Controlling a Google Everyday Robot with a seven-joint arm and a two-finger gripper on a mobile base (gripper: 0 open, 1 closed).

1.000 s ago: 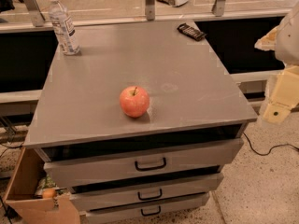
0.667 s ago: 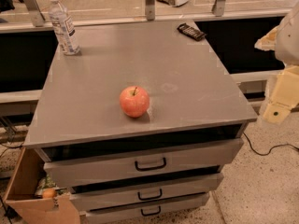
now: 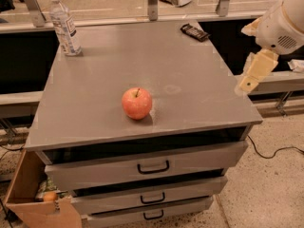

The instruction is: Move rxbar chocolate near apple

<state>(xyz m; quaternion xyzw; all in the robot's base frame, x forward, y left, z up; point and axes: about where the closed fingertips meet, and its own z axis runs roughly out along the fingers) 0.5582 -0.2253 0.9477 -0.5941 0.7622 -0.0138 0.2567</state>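
The rxbar chocolate (image 3: 194, 32) is a small black bar lying flat at the far right corner of the grey cabinet top (image 3: 104, 70). The red-pink apple (image 3: 137, 103) stands near the front middle of the top, well apart from the bar. My gripper (image 3: 256, 70) is a cream-coloured piece hanging below the white arm (image 3: 284, 23), off the right edge of the cabinet. It is higher than the top, nearer me than the bar and to its right. It holds nothing that I can see.
A clear water bottle (image 3: 64, 25) stands at the far left corner. Three drawers with dark handles (image 3: 153, 167) face me. An open cardboard box (image 3: 33, 198) sits on the floor at the lower left. A cable (image 3: 275, 151) lies on the floor at the right.
The arm and gripper have moved left and farther back, closer to the cabinet's right edge. The apple, bar and bottle have not moved.
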